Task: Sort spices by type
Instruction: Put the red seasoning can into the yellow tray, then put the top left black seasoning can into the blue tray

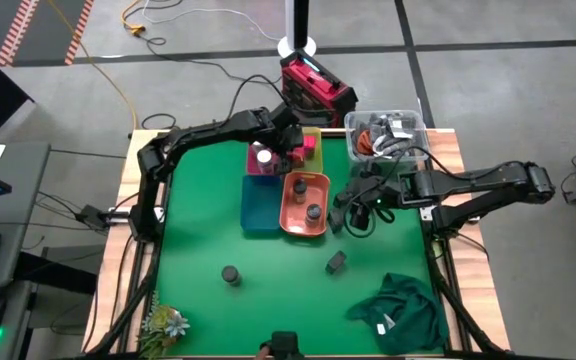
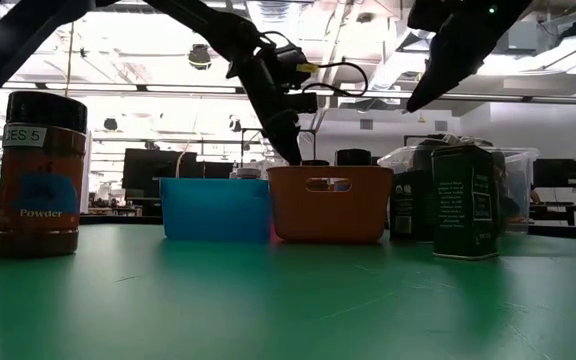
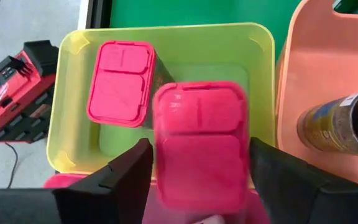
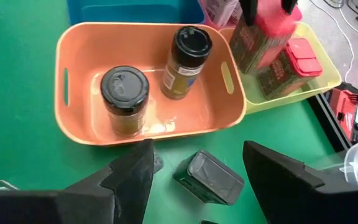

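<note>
My left gripper (image 3: 199, 148) reaches over the yellow bin (image 3: 73, 106) at the table's far side. Its fingers stand open on either side of a pink-capped spice container (image 3: 201, 143), which shows blurred. A second pink-capped container (image 3: 120, 84) lies in the same bin. Two dark round jars (image 4: 124, 99) (image 4: 185, 59) stand upright in the orange bin (image 4: 73, 124). My right gripper (image 4: 197, 177) hangs open just right of the orange bin, above a dark tin (image 4: 210, 180) standing on the green mat. My left gripper's fingers (image 3: 135, 171) come from above, slanting down, along the two long sides of the pink cap (image 3: 166, 149). The gaps are very narrow, and I cannot tell whether they touch it. In the right wrist view the container (image 4: 260, 37) leans in the yellow bin.
A blue bin (image 1: 258, 210) and a pink bin (image 1: 261, 160) stand left of the orange one. A round jar (image 1: 230, 274) and a dark tin (image 1: 336, 262) stand on the near mat. A green cloth (image 1: 398, 310) lies near right, a clear cable box (image 1: 386, 135) far right.
</note>
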Controlling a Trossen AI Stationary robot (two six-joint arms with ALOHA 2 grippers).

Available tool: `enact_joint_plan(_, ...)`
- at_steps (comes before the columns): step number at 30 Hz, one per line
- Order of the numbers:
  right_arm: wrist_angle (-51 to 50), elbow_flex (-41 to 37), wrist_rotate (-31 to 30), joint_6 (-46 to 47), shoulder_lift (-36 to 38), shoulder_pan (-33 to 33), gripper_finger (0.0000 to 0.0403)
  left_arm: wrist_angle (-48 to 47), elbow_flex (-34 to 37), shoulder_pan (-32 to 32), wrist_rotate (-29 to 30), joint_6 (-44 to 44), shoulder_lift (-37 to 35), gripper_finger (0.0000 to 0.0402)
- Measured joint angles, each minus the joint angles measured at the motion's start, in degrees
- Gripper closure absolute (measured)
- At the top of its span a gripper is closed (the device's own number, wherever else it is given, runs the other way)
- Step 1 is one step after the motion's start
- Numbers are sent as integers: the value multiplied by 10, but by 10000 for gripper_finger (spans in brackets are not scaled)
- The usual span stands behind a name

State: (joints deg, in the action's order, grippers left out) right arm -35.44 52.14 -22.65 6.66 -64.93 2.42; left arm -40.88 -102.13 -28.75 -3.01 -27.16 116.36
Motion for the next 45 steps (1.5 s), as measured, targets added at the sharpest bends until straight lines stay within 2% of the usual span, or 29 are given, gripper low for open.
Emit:
enact_joint_plan(8,3,0,0,0,0,6,127,3,0,5,1,15,0,124)
enact_joint_plan(14,-3,0,0,1,2,6,127,-10,-31,15,37,2,-5,121)
enact_joint_plan(22,-46,-1,0,67,5,8,127,-23,-53,49,45,-5,-58,121)
enact_joint_plan(26,-41,-8,0,128,5,13,127,-5,-17,76,43,17,-108,121)
enact_joint_plan(31,-56,-9,-17,176,-3,14,127,112,107,124,43,34,-194,120)
enact_joint_plan(37,-99,12,-5,87,-12,-2,127,250,255,182,51,61,-297,120)
enact_joint_plan(41,-102,29,17,-31,-34,-11,127,254,295,219,59,96,-339,120)
enact_joint_plan(45,-109,38,20,-143,-77,-16,127,226,301,256,78,123,-358,120)
